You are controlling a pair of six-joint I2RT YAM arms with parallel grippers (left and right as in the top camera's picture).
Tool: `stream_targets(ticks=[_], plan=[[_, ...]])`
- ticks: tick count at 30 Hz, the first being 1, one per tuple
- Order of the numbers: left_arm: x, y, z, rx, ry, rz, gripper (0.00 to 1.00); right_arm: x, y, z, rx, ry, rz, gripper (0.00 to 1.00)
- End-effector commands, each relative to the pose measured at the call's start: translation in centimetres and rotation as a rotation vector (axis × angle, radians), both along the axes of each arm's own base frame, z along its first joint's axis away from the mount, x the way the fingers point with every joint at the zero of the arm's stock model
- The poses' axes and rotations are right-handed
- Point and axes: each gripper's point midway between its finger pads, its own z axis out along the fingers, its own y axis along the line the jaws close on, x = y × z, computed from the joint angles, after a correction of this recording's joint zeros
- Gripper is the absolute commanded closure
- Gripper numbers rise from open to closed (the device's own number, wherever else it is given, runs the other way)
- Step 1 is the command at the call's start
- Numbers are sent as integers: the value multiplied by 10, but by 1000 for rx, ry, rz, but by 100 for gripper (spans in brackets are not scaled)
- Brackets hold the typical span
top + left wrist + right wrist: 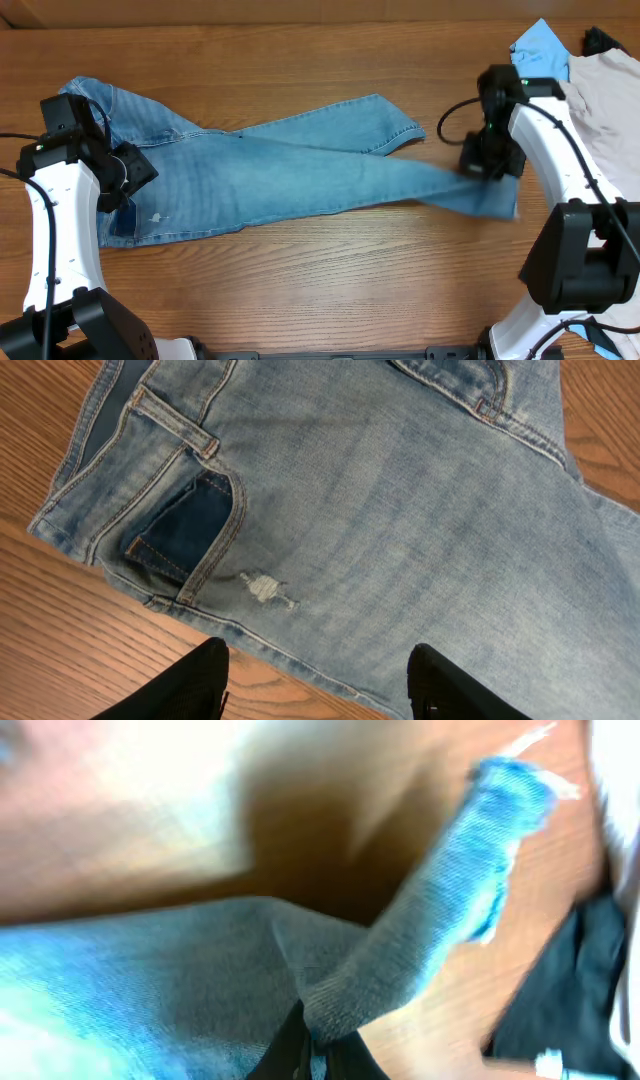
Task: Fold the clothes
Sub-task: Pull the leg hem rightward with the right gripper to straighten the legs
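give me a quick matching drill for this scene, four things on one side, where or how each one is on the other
1 jeans
2 left arm
3 right arm
4 beige garment

a jaws shut on a denim leg
b heaped at the far right
c spread across the middle
d jaws open above a pocket

Pairs: 1-c, 2-d, 3-a, 4-b

In the blurred picture, the right gripper [315,1045] pinched a raised fold of the light-blue jeans [150,970], whose frayed hem [515,780] stretched across the wooden table [330,840] near a dark object [570,990].
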Motion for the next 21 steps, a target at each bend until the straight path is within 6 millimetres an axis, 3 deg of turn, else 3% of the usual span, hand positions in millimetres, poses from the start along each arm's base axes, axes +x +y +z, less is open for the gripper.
stream_targets(ticks=[1, 3, 5, 7, 9, 10, 13, 17, 20, 21], plan=[[-1, 0, -5, 6, 14, -16, 39, 66, -11, 79, -60, -303, -16, 96], [-1, 0, -5, 6, 14, -16, 39, 76, -11, 119, -58, -384, -20, 96], [-1, -1, -5, 5, 16, -17, 39, 54, -9, 123, -49, -307, -28, 94], [-1, -1, -5, 7, 15, -20, 38, 21, -3, 106, -13, -158, -44, 92], [-1, -1, -5, 7, 14, -21, 37, -22, -1, 74, -5, 52, -41, 66], [-1, -1, -5, 7, 14, -21, 37, -38, -1, 60, -5, 132, -25, 60], [-1, -1, -5, 7, 14, -21, 36, -68, -8, 29, -21, 268, -8, 60], [-1, -1, -5, 6, 15, -21, 36, -77, -22, 22, -51, 300, -37, 59], [-1, -1, -5, 7, 15, -22, 33, -67, -32, 19, -64, 250, -58, 56], [-2, -1, -5, 7, 19, -24, 32, -53, -39, 15, -71, 189, -75, 53]])
